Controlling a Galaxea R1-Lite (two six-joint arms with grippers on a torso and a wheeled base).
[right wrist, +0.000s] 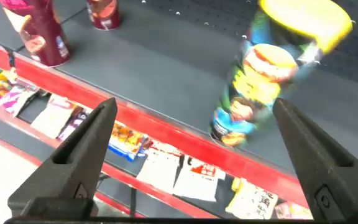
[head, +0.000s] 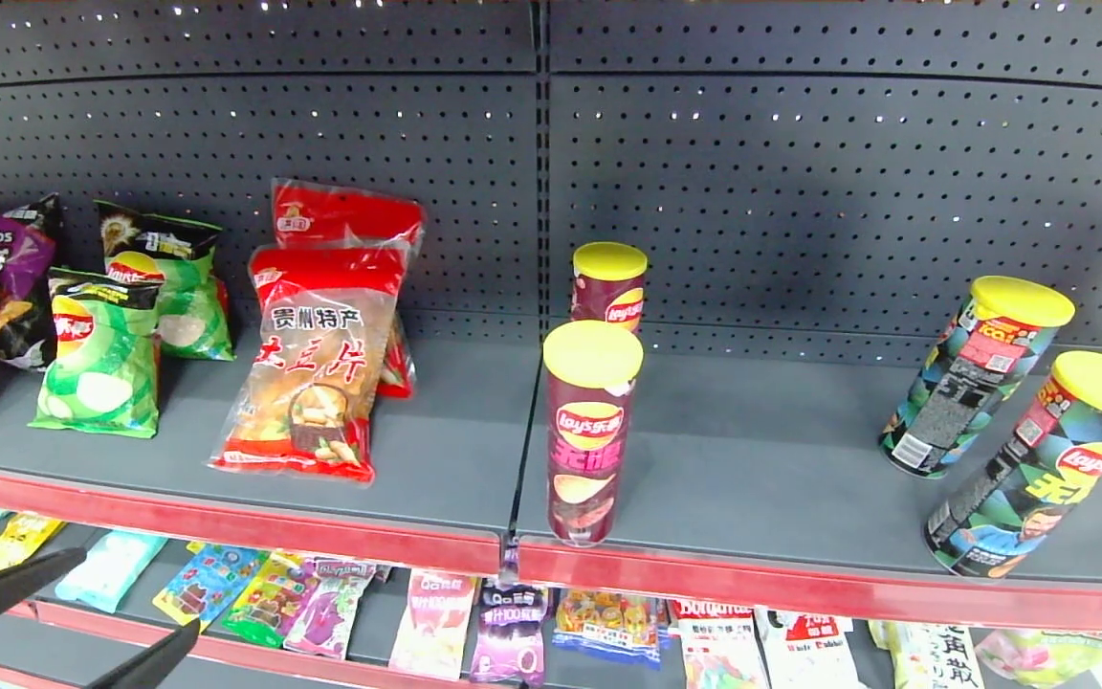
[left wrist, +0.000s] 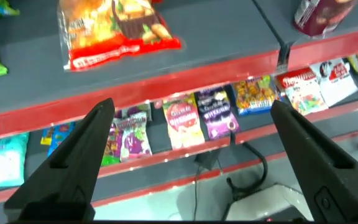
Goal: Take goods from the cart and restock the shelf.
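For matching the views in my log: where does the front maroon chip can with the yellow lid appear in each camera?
Head view: front maroon can stands upright mid-picture at the shelf's front, beside the panel joint.
Left wrist view: front maroon can, base only, beside that joint.
Right wrist view: front maroon can, nearer of two, just behind the strip.
Shared landmark: red shelf edge.

A wide bare stretch of the grey metal shelf (head: pixel 752 450) is left between the maroon yellow-lidded cylindrical can (head: pixel 589 431) at the front edge and the teal-patterned yellow-lidded can (head: pixel 1039 469). A narrower gap beside the maroon can is bounded by the red-and-clear plastic snack bag (head: pixel 312 383).
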